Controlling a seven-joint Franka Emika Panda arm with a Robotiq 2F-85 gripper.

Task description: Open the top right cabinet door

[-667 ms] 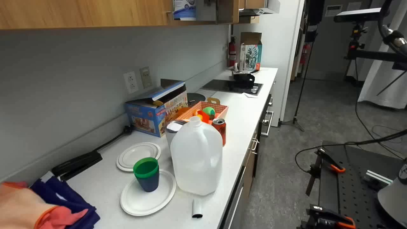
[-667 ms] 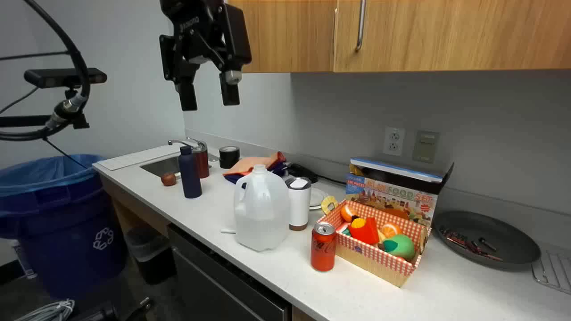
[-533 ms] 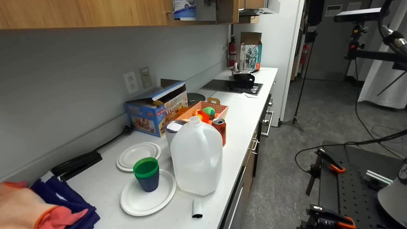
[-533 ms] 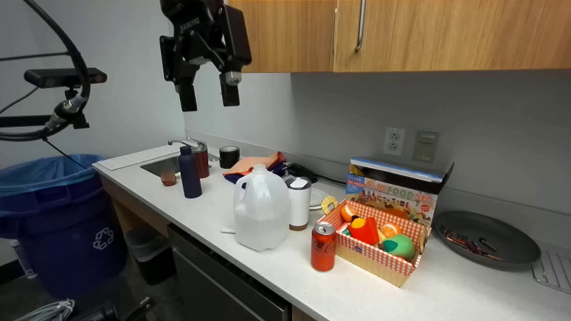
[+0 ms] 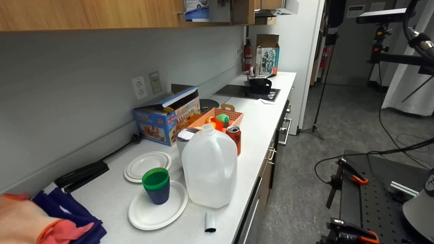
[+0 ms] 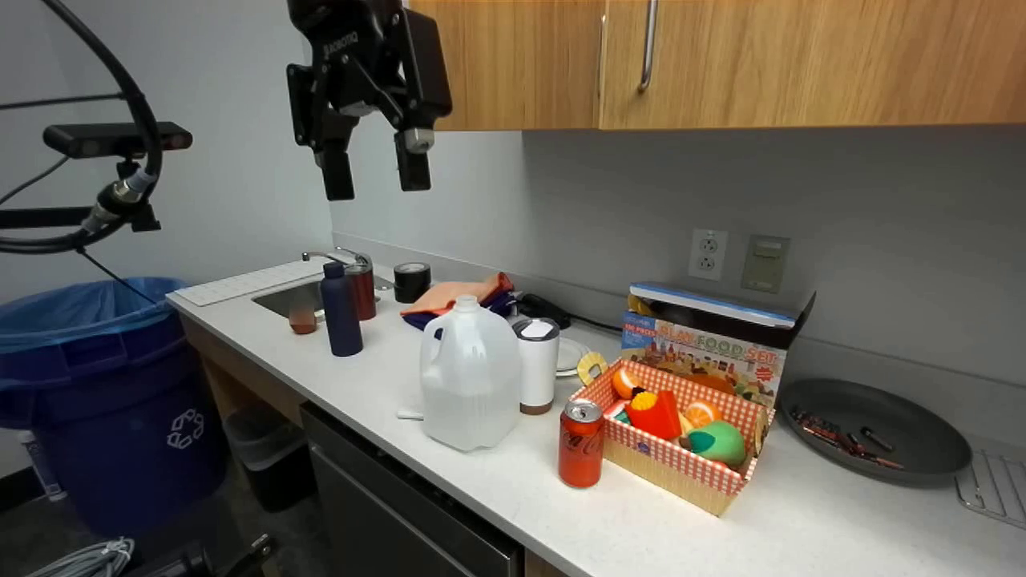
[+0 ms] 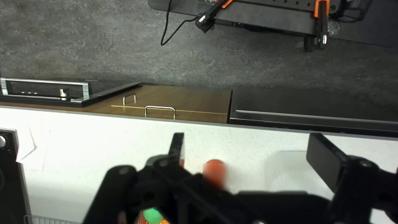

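Observation:
The wall cabinet shows at the top of an exterior view, cut off by the frame. Its shorter, plain wood-grain panel with no handle in sight looks shut. A longer panel (image 6: 817,64) with an upright metal bar handle (image 6: 648,48), which I take as the top right cabinet door, is right of it and also shut. My gripper (image 6: 377,172) points down, fingers apart with nothing between them, in front of the wall and left of the panels in this view. In the wrist view my open gripper (image 7: 248,149) hangs over the counter; no wall-cabinet panel shows there.
On the white counter (image 6: 681,537) stand a plastic jug (image 6: 469,377), a red can (image 6: 581,445), a basket of toy food (image 6: 673,473), a box (image 6: 721,344) and a pan (image 6: 874,429). An open cabinet compartment (image 5: 218,13) shows past a long wood panel (image 5: 91,13).

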